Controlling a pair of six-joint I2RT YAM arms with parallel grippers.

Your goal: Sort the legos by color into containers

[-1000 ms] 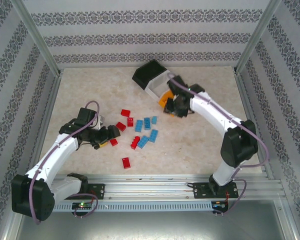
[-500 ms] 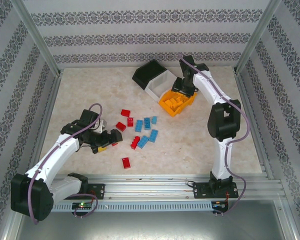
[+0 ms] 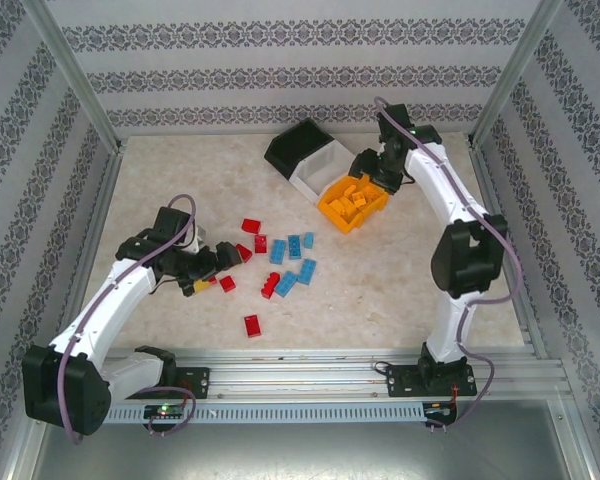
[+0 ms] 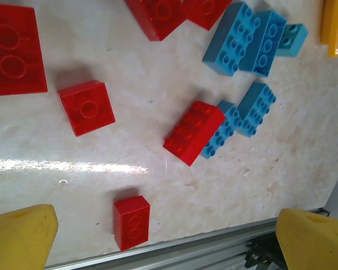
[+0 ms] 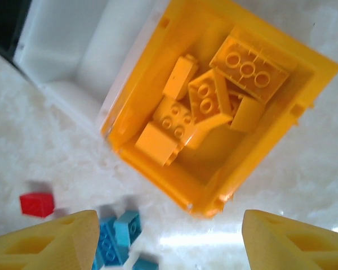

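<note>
Left hand [image 4: 166,243], jaws spread wide and empty, hovers over red legos [image 4: 192,132] and blue legos [image 4: 254,108] scattered on the table [image 3: 400,290]. Right hand [image 5: 169,242], open and empty, hangs above the orange bin [image 5: 139,79], which contains the orange legos [image 5: 205,101] and adjoins the white bin [image 5: 67,53].

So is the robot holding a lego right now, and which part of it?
No, nothing is held. The left gripper is open above loose legos, and the right gripper is open above the orange bin.
</note>
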